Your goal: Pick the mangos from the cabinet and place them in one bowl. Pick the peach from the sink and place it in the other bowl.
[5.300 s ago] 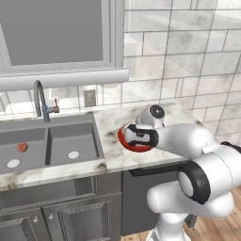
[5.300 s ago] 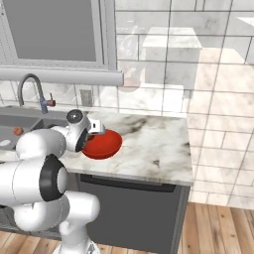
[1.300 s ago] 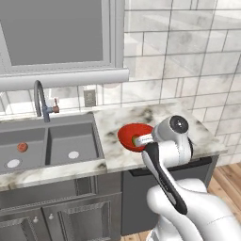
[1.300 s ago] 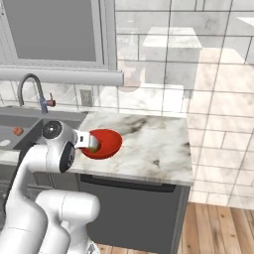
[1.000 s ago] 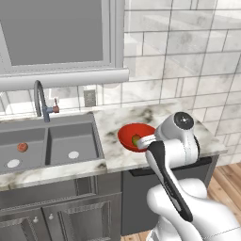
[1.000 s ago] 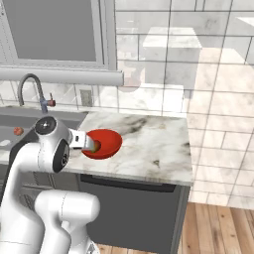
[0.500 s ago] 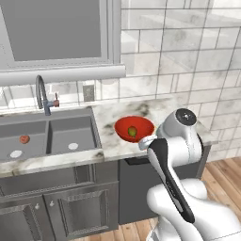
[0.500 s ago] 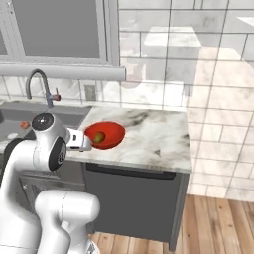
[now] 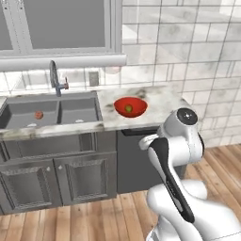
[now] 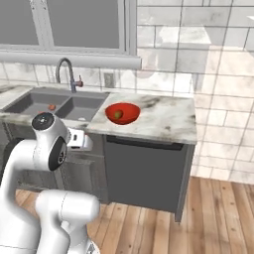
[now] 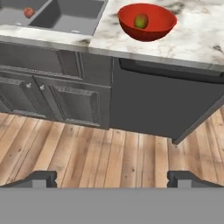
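A: Where do things stand around the red bowl (image 9: pixel 130 107)?
B: It sits on the worktop (image 9: pixel 160 98), just right of the sink (image 9: pixel 49 109). One yellow-green mango (image 11: pixel 141 20) lies inside it. The peach (image 9: pixel 39 114) rests in the sink's left basin, well apart from the bowl.
A: And the end effector (image 11: pixel 112 177)?
B: Fingers (image 11: pixel 41 178) spread wide, holding nothing, pulled back low off the worktop edge, facing the cupboards below.
A: Risks?
B: I'd judge a swing toward the bowl from this low could clip the worktop edge. Also, dropping the peach into the red bowl would mix the fruits.
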